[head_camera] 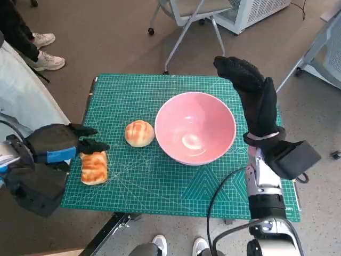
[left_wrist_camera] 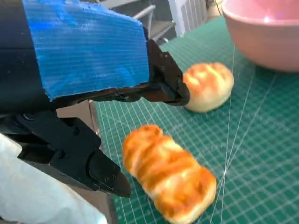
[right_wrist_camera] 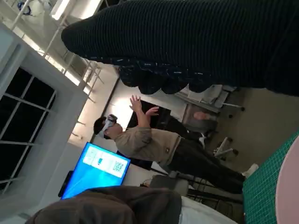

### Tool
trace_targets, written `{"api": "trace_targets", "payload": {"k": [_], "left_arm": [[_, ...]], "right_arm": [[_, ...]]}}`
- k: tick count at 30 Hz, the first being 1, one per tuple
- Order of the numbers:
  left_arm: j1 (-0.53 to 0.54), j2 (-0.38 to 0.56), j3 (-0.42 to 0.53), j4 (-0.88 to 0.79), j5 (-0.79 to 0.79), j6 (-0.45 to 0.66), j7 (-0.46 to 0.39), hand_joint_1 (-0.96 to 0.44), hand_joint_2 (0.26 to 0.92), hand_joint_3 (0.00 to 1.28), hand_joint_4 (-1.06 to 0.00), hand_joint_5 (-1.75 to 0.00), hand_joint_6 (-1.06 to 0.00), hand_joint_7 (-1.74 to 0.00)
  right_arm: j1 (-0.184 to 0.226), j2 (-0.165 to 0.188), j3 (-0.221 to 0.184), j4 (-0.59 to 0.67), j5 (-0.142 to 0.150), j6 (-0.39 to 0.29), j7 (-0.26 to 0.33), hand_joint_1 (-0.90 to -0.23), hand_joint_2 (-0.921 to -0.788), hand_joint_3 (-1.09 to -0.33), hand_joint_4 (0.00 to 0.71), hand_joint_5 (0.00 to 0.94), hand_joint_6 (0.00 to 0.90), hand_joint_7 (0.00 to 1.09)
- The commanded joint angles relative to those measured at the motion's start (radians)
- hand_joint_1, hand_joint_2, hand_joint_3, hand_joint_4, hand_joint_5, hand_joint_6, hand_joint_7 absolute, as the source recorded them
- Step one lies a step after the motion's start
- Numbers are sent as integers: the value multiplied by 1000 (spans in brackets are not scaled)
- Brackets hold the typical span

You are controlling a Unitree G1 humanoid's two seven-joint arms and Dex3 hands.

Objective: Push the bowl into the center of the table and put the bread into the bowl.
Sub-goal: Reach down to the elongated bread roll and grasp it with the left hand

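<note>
Long bread (head_camera: 94,167) lies near table (head_camera: 160,186) edge, long axis fore-aft, just beside left hand (head_camera: 56,143), spread, nothing held. Bowl (head_camera: 195,127) is beside right hand (head_camera: 250,88); fingers extended, nothing held.

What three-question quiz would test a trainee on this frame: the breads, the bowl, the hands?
1. True or false: bread already lies in the pink bowl.
2. Which bread is nearer the left hand: A the long loaf, B the round bun?
3. Fill in: the right hand is raised beside the bowl, holding ____.

Key: 1 false; 2 A; 3 nothing.
</note>
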Motion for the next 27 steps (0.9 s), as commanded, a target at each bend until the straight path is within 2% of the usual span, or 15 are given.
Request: {"api": "trace_targets", "payload": {"k": [1, 9, 18, 22, 26, 27], "left_arm": [[-16, -23, -31, 46, 1, -5, 9, -6, 701, 4, -438, -11, -530, -7], [-16, -67, -56, 125, -38, -16, 10, 67, 723, 11, -535, -28, -572, -18], [-37, -107, -93, 209, -64, -80, 11, 67, 780, 25, -652, -27, -668, -34], [-44, -124, -105, 248, -87, -89, -5, 68, 825, 36, -727, -37, -729, -47], [-50, -130, -118, 273, -91, -87, -15, 73, 874, 32, -860, -45, -845, -71], [-49, -130, -120, 272, -91, -81, -16, 48, 891, 49, -795, -434, -759, -483]], "right_arm": [[25, -4, -1, 2, 5, 18, 10, -717, -921, -801, 166, 1, 20, 590], [31, -7, -3, -2, 12, 21, 19, -719, -921, -800, 164, 0, 21, 590], [32, -8, -3, 4, 9, 17, 21, -715, -921, -799, 164, 0, 22, 589], [34, -8, -3, 5, 9, 17, 23, -715, -921, -797, 165, 1, 23, 588], [36, -10, -4, 6, 12, 19, 26, -718, -921, -797, 165, 1, 24, 587], [36, -11, -5, 6, 13, 19, 27, -718, -921, -796, 165, 1, 24, 586]]}}
